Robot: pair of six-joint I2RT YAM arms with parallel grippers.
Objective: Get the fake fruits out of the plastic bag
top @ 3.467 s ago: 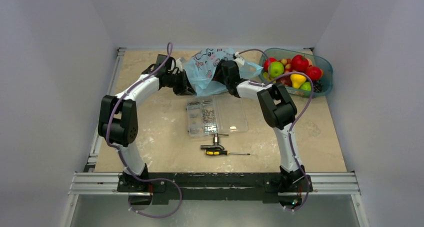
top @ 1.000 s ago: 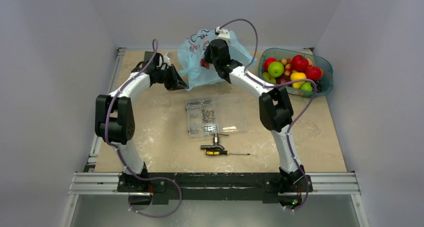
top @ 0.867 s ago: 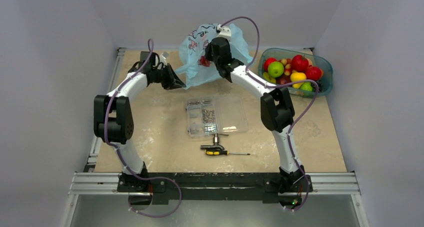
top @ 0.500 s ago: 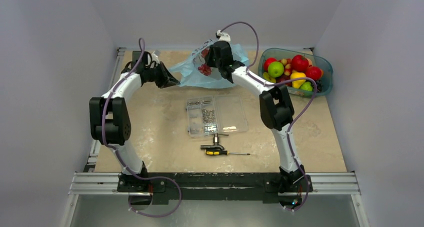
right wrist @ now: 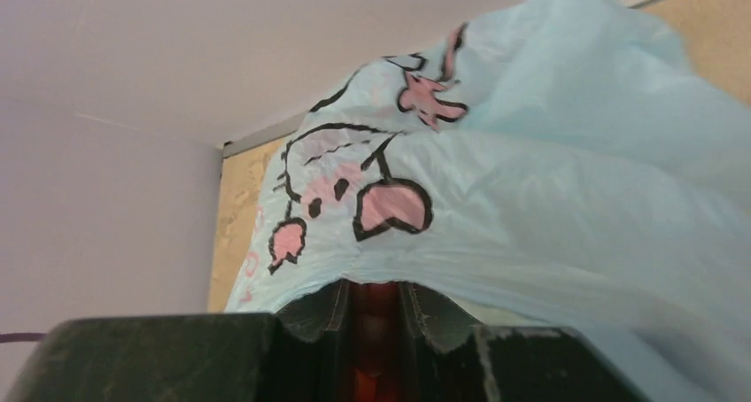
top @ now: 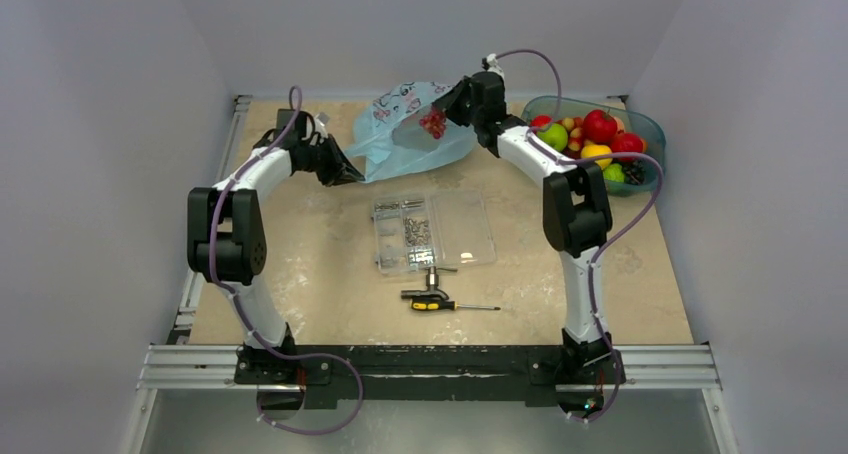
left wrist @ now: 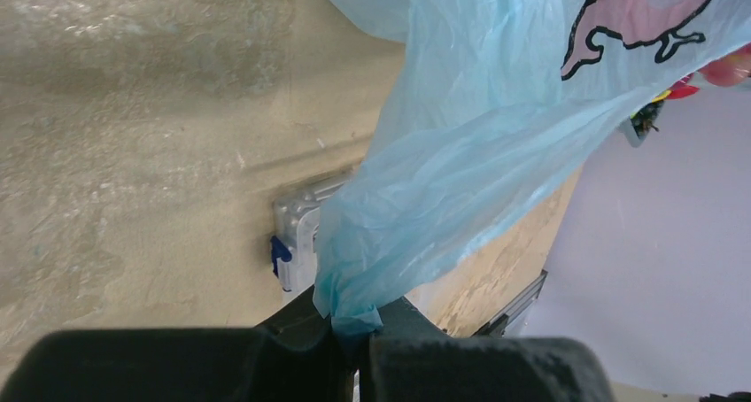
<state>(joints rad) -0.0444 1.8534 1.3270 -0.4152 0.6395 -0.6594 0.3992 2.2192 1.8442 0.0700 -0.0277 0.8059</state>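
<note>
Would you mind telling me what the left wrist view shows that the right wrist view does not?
Only the left wrist view shows the left hand pinching a gathered edge of the plastic bag, with the tabletop and a corner of the clear compartment box beyond. Only the right wrist view shows the right hand closed on a red fruit, with the back wall above. Both show the light blue, pink-printed bag close to the camera.
</note>
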